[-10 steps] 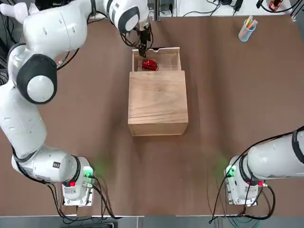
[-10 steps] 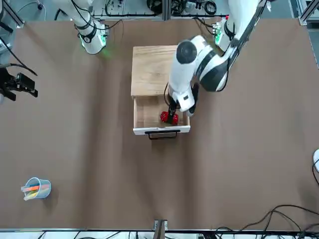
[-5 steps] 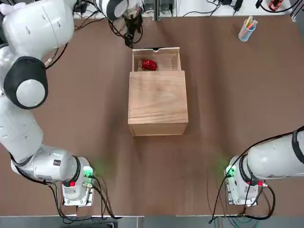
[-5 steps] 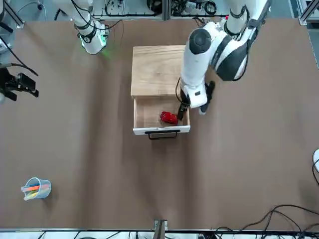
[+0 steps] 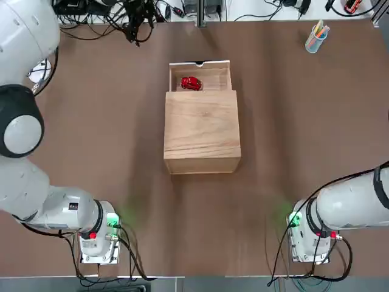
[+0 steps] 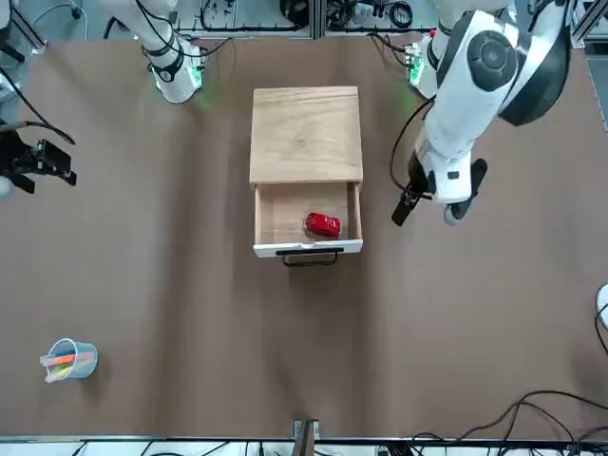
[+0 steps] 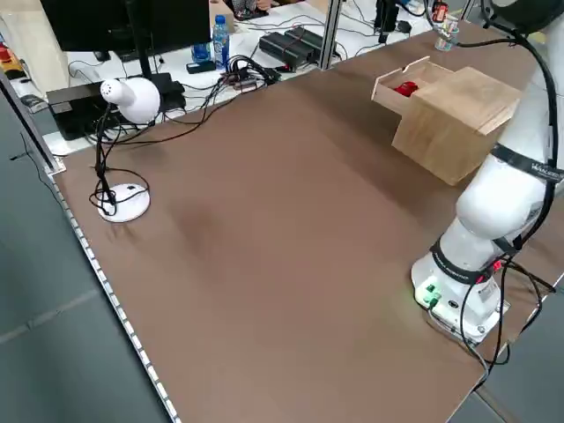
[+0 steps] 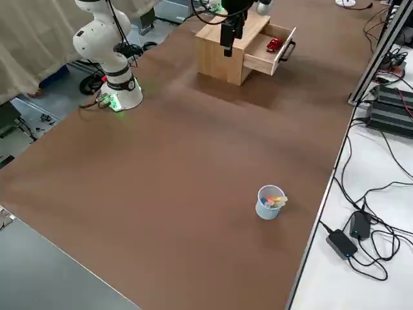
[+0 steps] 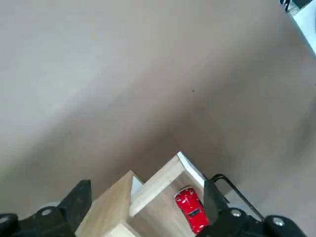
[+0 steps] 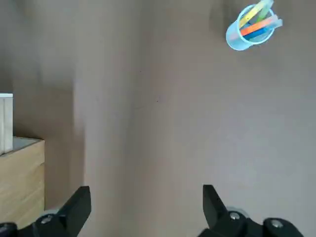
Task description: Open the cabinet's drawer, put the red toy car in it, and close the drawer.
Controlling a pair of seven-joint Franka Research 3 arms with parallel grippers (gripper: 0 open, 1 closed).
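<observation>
The light wooden cabinet stands mid-table with its drawer pulled out toward the far side. Inside the drawer lies the red toy car, also visible as the red toy car behind the dark handle. My left gripper hangs open and empty above the table, to the robot's left of the drawer. Its wrist view shows the left gripper spread wide, with the car below and apart. My right gripper stays far off to the right, and its wrist view shows the right gripper open and empty.
A blue cup of pens stands at the far right corner. A white desk lamp and cables stand on the table near its left edge. The lamp's white base shows at the edge of the front view.
My left gripper has risen out of the drawer and swung away to the robot's left, leaving the red toy car lying in the drawer. The right arm has not moved.
</observation>
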